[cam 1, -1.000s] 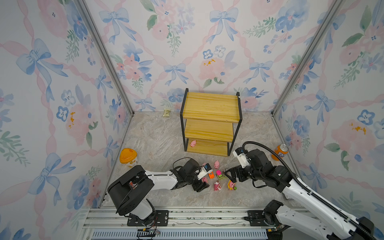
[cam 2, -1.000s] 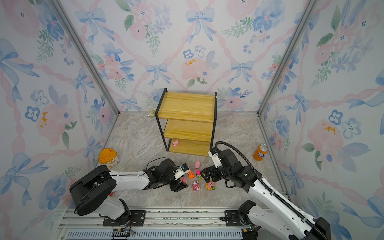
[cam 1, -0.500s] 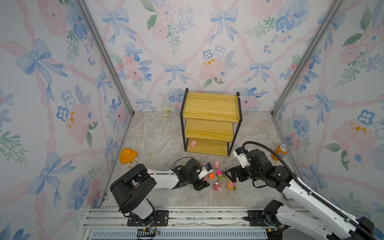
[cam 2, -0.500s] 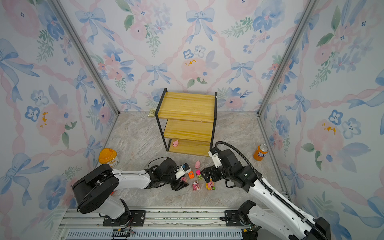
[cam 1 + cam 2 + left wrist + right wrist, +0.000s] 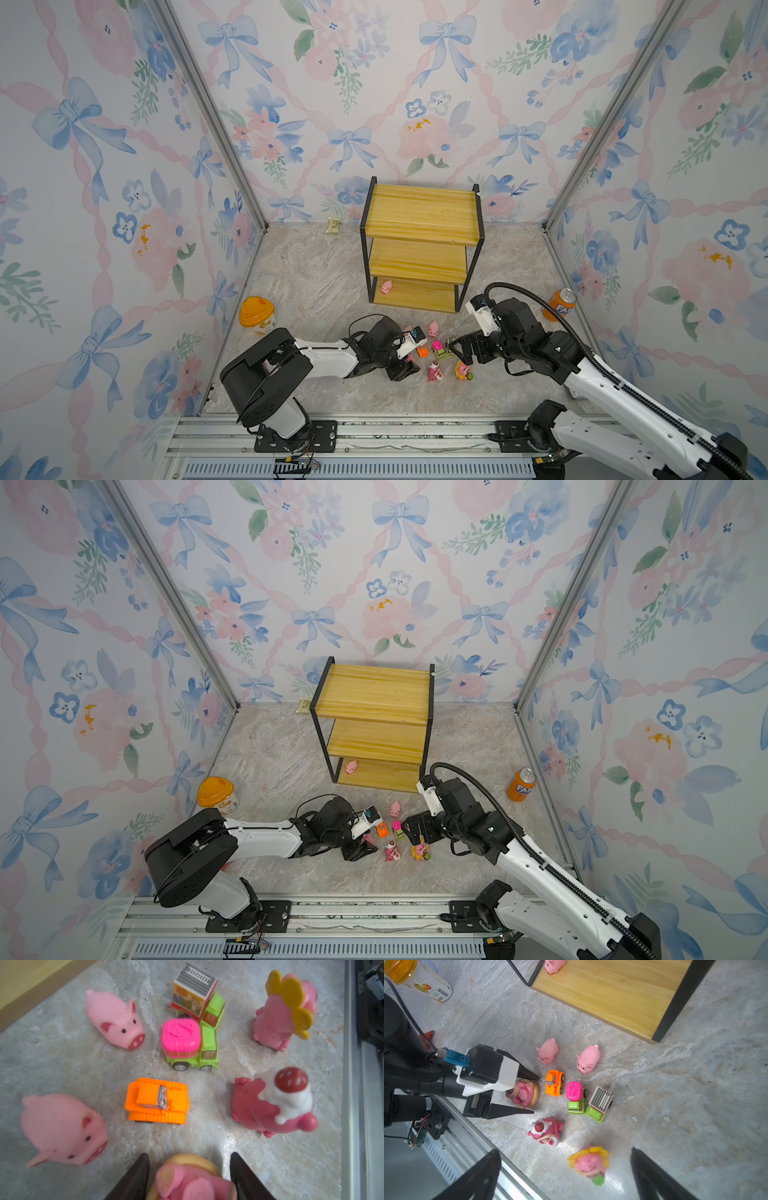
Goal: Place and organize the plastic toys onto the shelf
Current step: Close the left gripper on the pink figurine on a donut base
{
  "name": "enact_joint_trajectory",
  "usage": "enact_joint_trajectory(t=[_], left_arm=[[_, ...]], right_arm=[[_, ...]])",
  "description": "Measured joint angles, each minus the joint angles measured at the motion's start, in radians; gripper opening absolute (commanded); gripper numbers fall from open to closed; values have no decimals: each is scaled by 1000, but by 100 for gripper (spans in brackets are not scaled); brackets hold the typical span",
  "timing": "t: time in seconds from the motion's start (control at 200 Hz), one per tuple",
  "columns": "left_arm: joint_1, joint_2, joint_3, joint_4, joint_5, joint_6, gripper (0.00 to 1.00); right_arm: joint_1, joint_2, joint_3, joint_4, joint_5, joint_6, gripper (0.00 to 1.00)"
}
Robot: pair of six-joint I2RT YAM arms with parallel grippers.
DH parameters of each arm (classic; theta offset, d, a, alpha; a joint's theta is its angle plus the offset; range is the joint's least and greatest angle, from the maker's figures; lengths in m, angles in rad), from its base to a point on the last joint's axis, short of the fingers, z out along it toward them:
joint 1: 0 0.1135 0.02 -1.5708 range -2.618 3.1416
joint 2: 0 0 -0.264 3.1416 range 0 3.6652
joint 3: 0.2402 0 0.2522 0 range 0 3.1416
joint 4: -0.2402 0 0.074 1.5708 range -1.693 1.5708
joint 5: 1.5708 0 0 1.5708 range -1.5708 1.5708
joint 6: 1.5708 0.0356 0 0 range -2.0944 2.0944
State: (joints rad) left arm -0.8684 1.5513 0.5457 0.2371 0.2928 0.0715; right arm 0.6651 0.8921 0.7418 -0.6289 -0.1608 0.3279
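My left gripper [image 5: 415,355] lies low on the floor, jaws open and straddling a pink bear in a doughnut ring [image 5: 523,1093], with slim gaps on both sides [image 5: 189,1154]. My right gripper [image 5: 564,1150] hovers wide open over a yellow-petalled bear [image 5: 588,1162]. Between them stand a strawberry-topped bear [image 5: 434,372], an orange car [image 5: 158,1101], a pink-green car [image 5: 189,1043] and a brown-green truck [image 5: 197,999]. Two pale pigs [image 5: 548,1051] [image 5: 587,1059] sit on the floor. The shelf [image 5: 419,216] stands behind, with one pig [image 5: 386,286] on its bottom board.
An orange-lidded tub [image 5: 257,316] stands by the left wall and an orange soda can [image 5: 562,303] by the right wall. A small packet [image 5: 333,225] lies at the back wall. The metal rail [image 5: 374,432] runs along the front edge, close to the toys.
The left gripper's jaws have narrowed around the doughnut bear. The right gripper has stayed wide open, and neither arm has visibly shifted.
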Motion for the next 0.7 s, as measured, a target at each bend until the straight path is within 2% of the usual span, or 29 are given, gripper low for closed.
enact_joint_trajectory(t=[0.475,0.595,0.7], left_arm=[[-55,42,42,1,-100,15,54],[-60,42,44,0,-112,13,49],[-61,42,45,-3,-118,8,37]], right_arm=[[0,-2,0,0,0,0,99],[0,-7,0,0,1,0,99],[0,-9,0,-1,5,0,99]])
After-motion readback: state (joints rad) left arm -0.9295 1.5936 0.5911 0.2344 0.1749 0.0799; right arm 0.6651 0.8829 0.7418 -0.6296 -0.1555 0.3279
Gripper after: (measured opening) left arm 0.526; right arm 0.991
